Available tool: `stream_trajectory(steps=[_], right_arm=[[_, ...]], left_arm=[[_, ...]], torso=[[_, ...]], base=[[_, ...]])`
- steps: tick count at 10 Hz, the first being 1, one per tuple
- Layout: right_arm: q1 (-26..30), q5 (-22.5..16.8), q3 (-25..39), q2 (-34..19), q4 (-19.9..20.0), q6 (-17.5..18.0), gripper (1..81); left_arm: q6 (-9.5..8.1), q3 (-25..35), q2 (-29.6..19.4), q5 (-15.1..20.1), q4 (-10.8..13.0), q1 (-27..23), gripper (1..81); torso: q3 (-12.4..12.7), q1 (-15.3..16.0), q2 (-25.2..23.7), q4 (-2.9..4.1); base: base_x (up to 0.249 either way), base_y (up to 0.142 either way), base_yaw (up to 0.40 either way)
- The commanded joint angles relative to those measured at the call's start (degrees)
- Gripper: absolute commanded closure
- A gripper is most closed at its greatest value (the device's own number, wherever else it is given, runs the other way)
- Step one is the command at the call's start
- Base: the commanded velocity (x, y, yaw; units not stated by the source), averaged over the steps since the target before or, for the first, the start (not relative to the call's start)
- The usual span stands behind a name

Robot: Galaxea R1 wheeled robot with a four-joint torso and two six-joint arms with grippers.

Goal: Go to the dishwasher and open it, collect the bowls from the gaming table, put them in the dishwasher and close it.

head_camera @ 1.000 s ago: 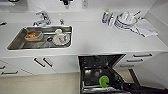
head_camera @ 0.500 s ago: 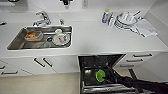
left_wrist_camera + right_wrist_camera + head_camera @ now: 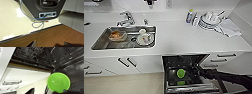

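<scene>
Having let go of a bright green bowl [image 3: 58, 82], the right gripper [image 3: 197, 70] is reaching in over the open dishwasher [image 3: 184, 62], with the bowl loose above the dark lowered door. From the head view, the right arm is coming in from the lower right, and the green bowl is showing against the dishwasher's dark interior, under the white counter [image 3: 184, 37]. Wire racks are showing inside in the right wrist view. A sink [image 3: 124, 37] with dishes is sitting to the left on the counter. Whether the left gripper is open or closed, I cannot tell; its camera is looking at pale floor and a wooden surface.
</scene>
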Motion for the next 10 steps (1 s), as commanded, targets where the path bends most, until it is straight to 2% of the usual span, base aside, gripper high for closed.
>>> stream_trajectory(steps=[1, 2, 4, 6, 7, 10], right_arm=[[5.81, -1.53, 2.60, -2.30, 1.68, 0.14, 1.0], [5.64, -2.94, 5.08, -4.51, 1.68, 0.14, 1.0], [2.32, -9.95, 12.52, -11.85, 1.51, -0.56, 1.0], [-4.27, -10.58, 17.54, -20.48, 1.51, -0.91, 1.0], [-7.96, -10.85, 19.48, -23.91, 1.51, -2.40, 1.0], [-17.91, -11.20, 21.87, -28.77, 0.99, -5.04, 1.0]], left_arm=[[0.34, -0.17, -0.12, 2.54, 0.35, 2.72, 1.0], [0.43, -0.17, -0.03, 2.54, 0.35, 2.72, 1.0], [0.43, -0.17, -0.03, 2.54, 0.17, 2.55, 1.0], [0.52, -0.17, 0.24, 2.62, 0.26, 2.11, 1.0], [0.52, -0.17, 0.32, 2.62, 0.26, 1.85, 1.0], [0.44, -0.34, 0.15, 2.54, 0.09, 1.41, 1.0]], torso=[[0.00, 0.00, 0.00, 0.00], [0.00, 0.00, 0.00, 0.00], [0.00, 0.00, 0.00, 0.00], [0.00, 0.00, 0.00, 0.00], [0.00, 0.00, 0.00, 0.00], [0.00, 0.00, 0.00, 0.00]], base=[[0.000, 0.000, 0.000], [0.000, 0.000, 0.000], [0.000, 0.000, 0.000], [0.000, 0.000, 0.000], [0.000, 0.000, 0.000], [0.000, 0.000, 0.000]])
